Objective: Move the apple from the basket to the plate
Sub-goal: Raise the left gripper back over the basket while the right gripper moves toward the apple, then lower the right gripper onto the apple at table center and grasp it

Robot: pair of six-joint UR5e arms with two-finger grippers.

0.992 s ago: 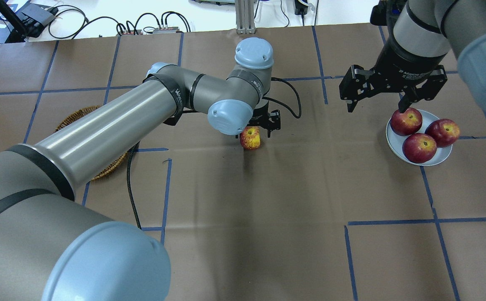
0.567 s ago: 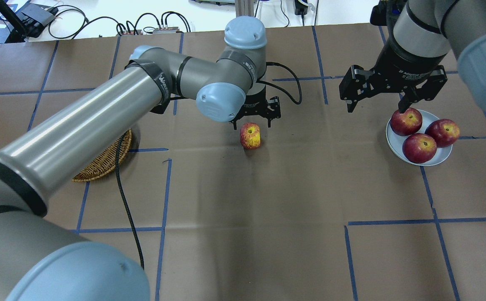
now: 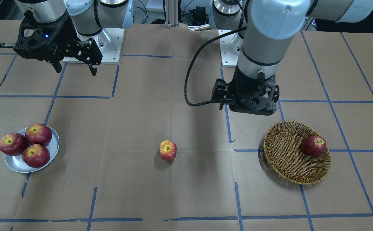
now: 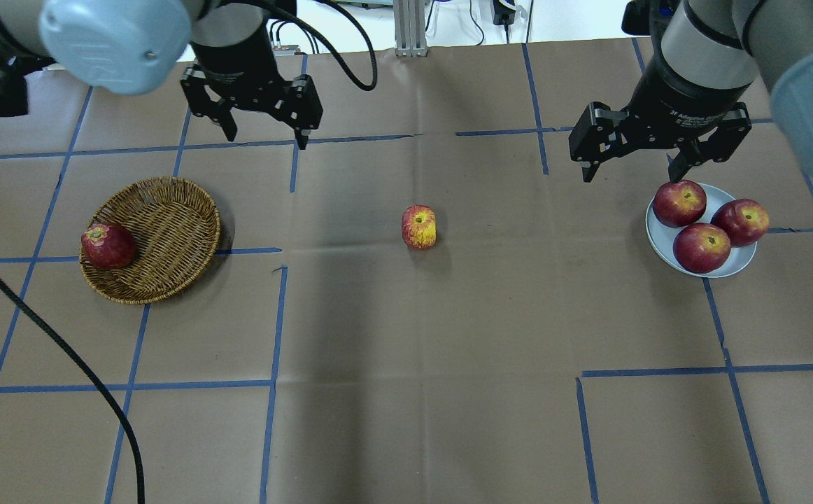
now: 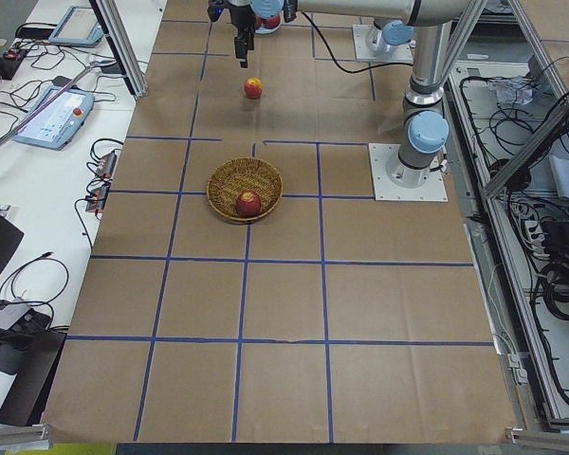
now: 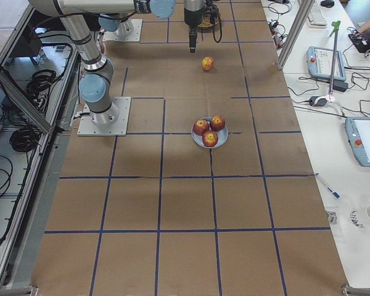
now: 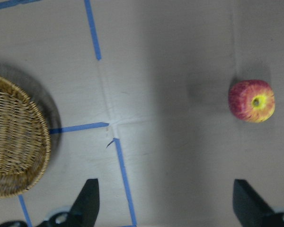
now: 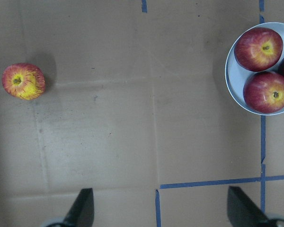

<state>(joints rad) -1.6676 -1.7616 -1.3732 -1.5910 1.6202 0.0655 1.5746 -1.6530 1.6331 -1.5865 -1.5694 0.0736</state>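
Observation:
The pinkish-red streaky apple (image 4: 418, 227) with a yellow top stands alone on the brown paper mid-table; it also shows in the front view (image 3: 168, 150) and both wrist views (image 7: 252, 100) (image 8: 23, 81). The wicker basket (image 4: 168, 231) sits at the left with one dark red apple (image 4: 108, 246) in it. The metal plate (image 4: 741, 257) at the right holds three dark red apples. My left gripper (image 4: 266, 140) is open and empty, beyond the basket. My right gripper (image 4: 634, 173) is open and empty, hovering just beyond the plate's far-left side.
Blue tape lines cross the brown paper. The left arm's black cable (image 4: 43, 329) loops over the table's left side. Cables and boxes (image 4: 252, 42) lie past the far edge. Each arm's base plate (image 3: 109, 41) stands at the robot's side.
My left arm has pulled back from the streaky apple and swung left and away, uncovering the basket. The apple stays where it was. The right gripper has barely moved.

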